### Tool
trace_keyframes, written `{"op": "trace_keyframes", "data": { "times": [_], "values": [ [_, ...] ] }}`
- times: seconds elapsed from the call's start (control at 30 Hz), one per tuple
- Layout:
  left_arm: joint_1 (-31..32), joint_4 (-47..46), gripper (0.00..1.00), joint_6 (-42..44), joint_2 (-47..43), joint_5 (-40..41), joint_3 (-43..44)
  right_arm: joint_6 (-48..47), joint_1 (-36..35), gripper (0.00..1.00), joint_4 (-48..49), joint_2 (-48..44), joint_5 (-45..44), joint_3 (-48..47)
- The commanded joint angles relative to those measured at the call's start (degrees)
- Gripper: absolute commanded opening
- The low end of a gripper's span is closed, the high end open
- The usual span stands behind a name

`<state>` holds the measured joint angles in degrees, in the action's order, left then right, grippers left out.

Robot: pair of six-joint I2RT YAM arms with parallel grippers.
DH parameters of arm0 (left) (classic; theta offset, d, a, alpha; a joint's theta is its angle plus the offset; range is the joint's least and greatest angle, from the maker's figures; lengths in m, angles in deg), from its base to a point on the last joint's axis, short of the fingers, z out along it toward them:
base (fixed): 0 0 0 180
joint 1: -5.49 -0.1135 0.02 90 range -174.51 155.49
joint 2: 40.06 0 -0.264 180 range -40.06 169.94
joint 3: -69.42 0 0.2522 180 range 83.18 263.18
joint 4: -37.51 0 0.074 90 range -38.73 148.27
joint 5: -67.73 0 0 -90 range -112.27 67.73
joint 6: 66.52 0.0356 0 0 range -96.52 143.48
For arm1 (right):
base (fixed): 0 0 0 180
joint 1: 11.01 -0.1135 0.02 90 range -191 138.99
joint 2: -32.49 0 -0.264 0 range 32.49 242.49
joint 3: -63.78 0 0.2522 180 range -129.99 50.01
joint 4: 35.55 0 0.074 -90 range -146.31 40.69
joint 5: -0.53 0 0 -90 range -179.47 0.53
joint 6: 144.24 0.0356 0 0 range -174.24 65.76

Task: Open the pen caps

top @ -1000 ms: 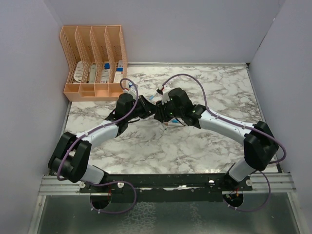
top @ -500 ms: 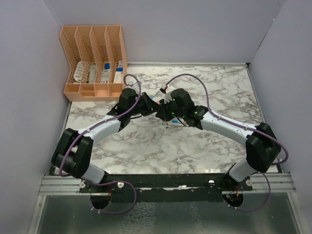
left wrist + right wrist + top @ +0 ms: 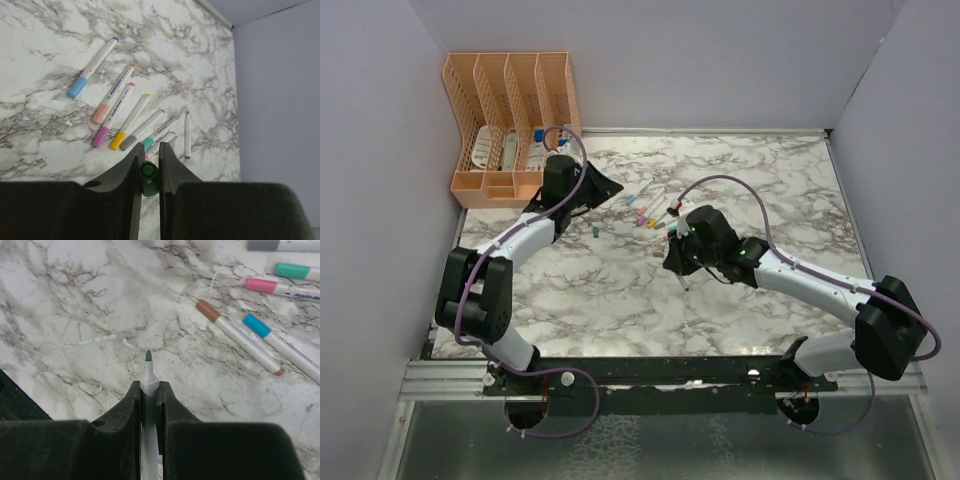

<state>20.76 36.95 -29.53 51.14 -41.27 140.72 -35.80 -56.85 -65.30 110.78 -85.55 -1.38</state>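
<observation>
Drawn apart: wrist views show left end effector [image 3: 149, 154] pinching green cap [image 3: 148, 171], right end effector [image 3: 148, 386], pen [image 3: 148, 369].

Matt black fingers [image 3: 112, 182] of the left gripper [image 3: 149, 150] pinch a glossy green cap [image 3: 147, 171]; beyond the jaws, satin-plastic pastel caps [image 3: 76, 87] lie on a smooth marble-patterned tabletop [image 3: 45, 45] with a faint sheen. Between the right gripper's [image 3: 148, 387] jaws, a smooth white plastic barrel [image 3: 148, 374] ends in a dull green felt tip [image 3: 148, 356].

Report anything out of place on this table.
One small green cap lies alone on the marble table, apart from the row of capped white pens. Nothing looks spilled or broken.
</observation>
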Motion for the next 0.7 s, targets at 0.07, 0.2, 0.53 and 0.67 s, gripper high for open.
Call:
{"op": "trace_keyframes", "data": {
  "times": [0.07,0.2,0.53,0.67],
  "values": [
    [0.89,18.08,0.0,12.9,-3.0,8.58,0.27,0.97,8.16,0.01,-3.87,1.52,-7.73,-4.61],
    [0.78,26.28,0.0,18.47,-4.07,15.36,-0.9,-1.09,15.88,0.01,-3.57,4.46,-9.02,-7.84],
    [0.39,31.88,0.0,25.3,-0.08,26.52,-0.23,-4.12,26.42,0.01,-2.78,9.32,-9.95,-12.25],
    [-0.45,32.3,0.0,27.08,2.75,28.71,1.39,-4.15,28.8,0.01,-1.41,10.99,-9.29,-12.15]
  ]
}}
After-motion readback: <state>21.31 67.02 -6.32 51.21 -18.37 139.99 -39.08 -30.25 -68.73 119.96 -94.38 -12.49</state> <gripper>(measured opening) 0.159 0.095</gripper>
